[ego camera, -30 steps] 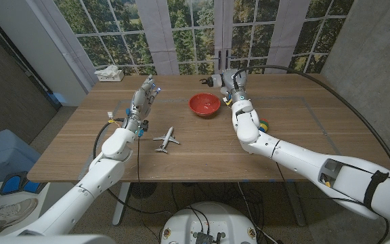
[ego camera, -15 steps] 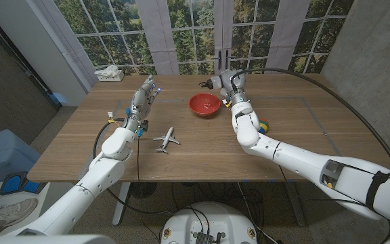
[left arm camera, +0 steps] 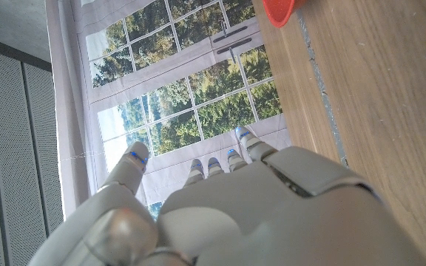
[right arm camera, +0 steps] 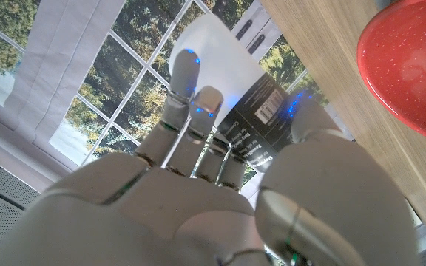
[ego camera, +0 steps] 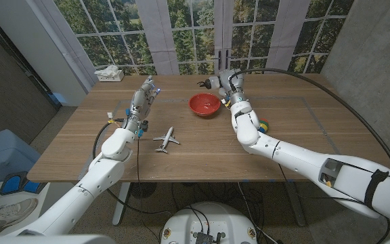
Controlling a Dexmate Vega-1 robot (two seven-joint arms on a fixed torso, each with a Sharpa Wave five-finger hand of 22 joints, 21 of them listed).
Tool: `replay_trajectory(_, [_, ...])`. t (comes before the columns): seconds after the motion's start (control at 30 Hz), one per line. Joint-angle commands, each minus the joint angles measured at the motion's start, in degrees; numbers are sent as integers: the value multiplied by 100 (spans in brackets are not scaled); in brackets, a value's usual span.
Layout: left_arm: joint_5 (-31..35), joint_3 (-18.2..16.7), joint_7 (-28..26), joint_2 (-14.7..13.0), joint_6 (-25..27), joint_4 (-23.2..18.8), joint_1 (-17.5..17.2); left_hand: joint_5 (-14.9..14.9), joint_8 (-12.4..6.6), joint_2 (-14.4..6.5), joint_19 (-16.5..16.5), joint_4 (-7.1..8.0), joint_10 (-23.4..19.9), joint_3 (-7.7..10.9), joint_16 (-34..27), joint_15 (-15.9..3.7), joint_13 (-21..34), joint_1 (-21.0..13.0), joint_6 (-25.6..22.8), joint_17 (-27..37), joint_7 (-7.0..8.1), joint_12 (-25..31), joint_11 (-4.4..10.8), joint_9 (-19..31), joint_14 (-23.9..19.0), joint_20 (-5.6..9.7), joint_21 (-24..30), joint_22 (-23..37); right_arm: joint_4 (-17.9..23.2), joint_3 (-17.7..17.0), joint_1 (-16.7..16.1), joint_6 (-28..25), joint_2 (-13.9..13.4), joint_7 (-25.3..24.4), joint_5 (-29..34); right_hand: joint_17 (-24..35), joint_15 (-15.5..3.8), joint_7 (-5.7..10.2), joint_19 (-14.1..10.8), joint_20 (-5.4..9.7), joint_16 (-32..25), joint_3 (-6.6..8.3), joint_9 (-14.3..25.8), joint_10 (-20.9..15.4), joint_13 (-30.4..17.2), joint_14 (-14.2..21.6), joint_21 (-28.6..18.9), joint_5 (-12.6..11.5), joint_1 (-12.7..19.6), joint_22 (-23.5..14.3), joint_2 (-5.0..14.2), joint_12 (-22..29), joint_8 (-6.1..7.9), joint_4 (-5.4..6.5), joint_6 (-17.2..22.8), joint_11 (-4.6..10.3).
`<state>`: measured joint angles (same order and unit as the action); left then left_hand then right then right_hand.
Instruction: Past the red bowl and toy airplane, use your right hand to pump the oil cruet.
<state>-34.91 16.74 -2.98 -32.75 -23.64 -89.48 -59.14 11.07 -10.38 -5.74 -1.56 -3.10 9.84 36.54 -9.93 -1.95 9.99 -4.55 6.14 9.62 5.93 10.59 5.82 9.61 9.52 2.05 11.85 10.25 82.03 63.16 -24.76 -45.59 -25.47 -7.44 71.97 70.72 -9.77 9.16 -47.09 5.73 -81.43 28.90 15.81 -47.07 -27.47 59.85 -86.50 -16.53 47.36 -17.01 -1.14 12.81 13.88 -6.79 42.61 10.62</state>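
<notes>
The oil cruet (right arm camera: 224, 55), white with a black label, is held tipped in my right hand, above the table by the red bowl (ego camera: 204, 104). My right hand (ego camera: 222, 83) is closed around it, hiding most of it in the head view. In the right wrist view my fingers (right arm camera: 191, 89) reach up across the cruet's white part and my thumb lies beside the label, the cruet held between them. The white toy airplane (ego camera: 166, 139) lies nearer me, left of my right forearm. My left hand (ego camera: 143, 98) stands on its edge, fingers straight and apart, holding nothing.
A white box (ego camera: 109, 73) sits at the table's far left corner. A small colourful toy (ego camera: 265, 126) lies just right of my right forearm. The wooden table (ego camera: 303, 142) ends close behind the cruet, before the windows. The bowl's rim (left arm camera: 278, 10) shows beyond my left hand.
My right hand has shifted slightly left and farther along the table's back edge, closing onto the cruet. The left arm, bowl and airplane have not moved.
</notes>
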Motion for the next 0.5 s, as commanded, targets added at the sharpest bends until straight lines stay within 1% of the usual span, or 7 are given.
replay_trajectory(0.03, [-14,-19,-2,0,-12,5,-15,15,-7,-453,-41,-16,169,35,-21,-437,10,-74,10,2,33,11,-8,18,356,136,-11,17,209,-118,-33,364,-163,6,-202,31,-267,89,-117,644,-213,326,-87,-496,-12,133,-116,32,33,-122,762,140,106,226,601,15])
replay_trajectory(0.07, [-6,-19,-13,2,-13,4,-16,16,-6,-457,-41,-13,169,37,-21,-436,10,-74,12,3,31,11,-5,18,356,139,-11,17,164,-98,-25,308,-132,17,-138,32,-268,90,-131,644,-227,336,-93,-521,-18,140,-131,37,31,-137,781,149,110,231,627,5])
replay_trajectory(0.2, [-1,-21,-20,4,-13,6,-13,19,-8,-479,-43,0,163,46,-22,-436,10,-77,9,5,29,13,3,18,357,136,-10,18,195,-81,-4,365,-172,142,-83,41,-268,46,-118,643,-418,424,-144,-1229,-161,187,-162,111,-42,-218,899,433,157,290,879,-76])
replay_trajectory(0.23, [-9,-20,-7,4,-14,12,-9,19,-7,-481,-42,1,165,47,-23,-434,10,-78,10,6,26,12,3,18,357,136,-10,18,305,-97,9,564,-289,199,-168,44,-269,55,-123,643,-463,448,-148,-1371,-218,187,-173,119,-41,-242,906,503,176,284,940,-84])
replay_trajectory(0.3, [-7,-18,-2,2,-11,16,-3,21,-7,-488,-42,7,163,51,-23,-433,9,-79,11,7,25,13,1,18,357,132,-10,18,245,-103,-6,511,-242,164,-112,49,-269,53,-114,649,-510,486,-133,-1447,-292,177,-183,115,-17,-277,915,555,195,263,976,-145])
replay_trajectory(0.4, [-9,-17,-6,8,-10,21,3,22,-7,-494,-42,13,162,56,-24,-434,9,-81,14,8,30,13,2,18,357,131,-10,18,265,-69,7,538,-275,287,-5,48,-267,31,-33,647,-664,593,38,-1649,-868,114,-177,56,33,-406,848,961,251,196,1063,-180])
replay_trajectory(0.5, [-6,-11,2,10,-11,26,12,23,-6,-497,-40,18,159,59,-25,-435,9,-83,15,8,33,14,3,18,355,129,-11,18,327,-121,-24,733,-364,150,-59,43,-267,15,24,648,-717,660,199,-1563,-1467,85,-154,-11,51,-476,801,1296,290,173,1150,-200])
